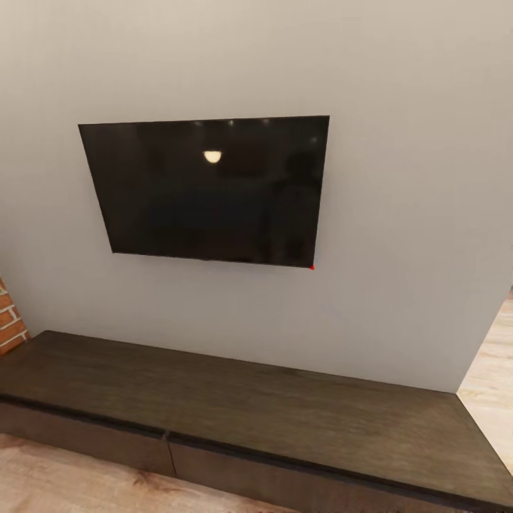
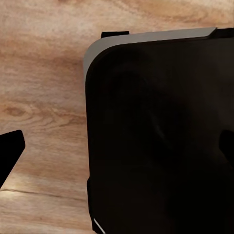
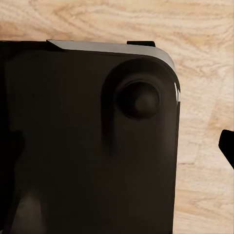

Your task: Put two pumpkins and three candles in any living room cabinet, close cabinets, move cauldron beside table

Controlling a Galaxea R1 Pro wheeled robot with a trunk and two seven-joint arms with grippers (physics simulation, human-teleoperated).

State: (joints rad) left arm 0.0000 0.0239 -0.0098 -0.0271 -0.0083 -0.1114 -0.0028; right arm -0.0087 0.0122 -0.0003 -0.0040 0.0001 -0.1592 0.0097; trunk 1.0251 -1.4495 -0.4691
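Observation:
The cabinet (image 1: 285, 420), a long low dark-brown wood-grain unit, runs along the grey wall in the head view with nothing on its flat top. Its two visible drawer fronts (image 1: 92, 438) are shut. The pumpkins, candles, cauldron and table are out of view. In the left wrist view my left gripper (image 2: 117, 151) hangs over the wood floor (image 2: 44, 97) and my own dark base (image 2: 156, 136), fingers spread with nothing between them. My right gripper (image 3: 117, 146) stands the same way, one fingertip (image 3: 227, 146) showing dark against the floor.
A black flat screen (image 1: 206, 189) is mounted on the wall above the cabinet. Red brick (image 1: 8, 320) borders the cabinet's left end. Light wood floor (image 1: 491, 377) opens past its right end and lies in front of the drawers.

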